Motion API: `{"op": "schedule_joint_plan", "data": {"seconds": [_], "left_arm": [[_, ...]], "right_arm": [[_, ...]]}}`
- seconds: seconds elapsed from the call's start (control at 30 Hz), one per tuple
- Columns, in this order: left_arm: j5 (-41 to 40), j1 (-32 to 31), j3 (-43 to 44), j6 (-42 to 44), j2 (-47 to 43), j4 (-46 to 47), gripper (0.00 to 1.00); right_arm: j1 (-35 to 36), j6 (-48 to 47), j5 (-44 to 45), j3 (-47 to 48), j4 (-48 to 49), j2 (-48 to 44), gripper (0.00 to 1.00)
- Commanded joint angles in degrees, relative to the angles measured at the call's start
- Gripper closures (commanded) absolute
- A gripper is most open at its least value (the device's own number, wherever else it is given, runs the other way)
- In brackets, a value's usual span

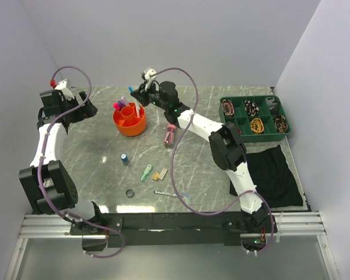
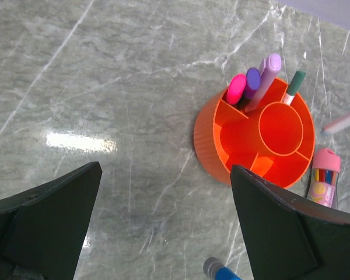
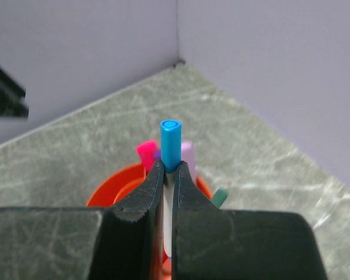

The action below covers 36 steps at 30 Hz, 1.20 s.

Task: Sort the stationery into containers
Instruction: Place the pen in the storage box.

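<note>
Stationery sorting, state at inspection. We find the right gripper (image 3: 169,170) pinched tight on a thin white pen with a blue cap (image 3: 170,140), the cap standing up above the fingertips. In the overhead view this gripper (image 1: 135,94) hangs over the far rim of the orange pot (image 1: 130,130), with the pen upright above it. We cannot tell whether the pen's lower end touches the pot.

The left gripper (image 2: 164,169) is spread wide and holds nothing. It hovers above bare tabletop to the left of the pot (image 2: 207,140), apart from it.

Contents of the pot, per the left wrist view: a pink-capped marker (image 2: 236,88), two purple-capped markers (image 2: 252,81) and a green-capped pen (image 2: 294,84), all leaning in the outer sections on the far side. The centre cup looks bare.

Items on the table: a pink tube (image 1: 170,135) just right of the pot, a small blue cylinder (image 1: 124,158) nearer the arms, then a green clip (image 1: 146,172) and a yellow eraser (image 1: 156,175) side by side, and a thin white pen (image 1: 166,193) closest to the bases. A dark ring (image 1: 130,193) lies near that pen.

At the right, a green tray (image 1: 240,116) holds coiled bands, with a black cloth (image 1: 268,175) in front of it.
</note>
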Motion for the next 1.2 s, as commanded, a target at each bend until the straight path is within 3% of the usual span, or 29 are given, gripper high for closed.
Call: {"op": "schedule_joint_plan", "data": {"seconds": [0.0,0.37,0.6,0.87,1.03,1.13,1.17], "left_arm": [[2.73,0.23,-1.17,-0.31,-1.72,1.35,0.01],[1.41,0.32,2.26,1.18,-1.19,0.38,0.01],[3.08,0.32,2.53,0.3,-0.93,0.56,0.0],[3.35,0.24,2.44,1.71,-2.24,-0.15,0.0],[9.58,-0.29,4.37,3.55,-3.73,0.56,0.01],[12.57,-4.58,9.19,10.39,-4.53,-5.48,0.01],[13.19,-7.91,11.81,17.11,-4.62,-8.12,0.01]], "right_arm": [[0.22,-1.29,2.63,6.8,2.35,2.15,1.0],[1.36,-3.14,5.27,6.63,-3.89,3.84,1.0],[1.8,-3.67,5.97,5.66,-6.0,3.74,0.69],[1.98,-3.67,6.85,3.03,-6.97,1.46,0.62],[1.98,-4.45,8.77,0.05,-9.25,-5.99,0.59],[1.54,-4.73,10.97,-4.17,-12.94,-14.34,0.56],[0.75,-4.64,11.33,-5.57,-15.47,-19.15,0.55]]}}
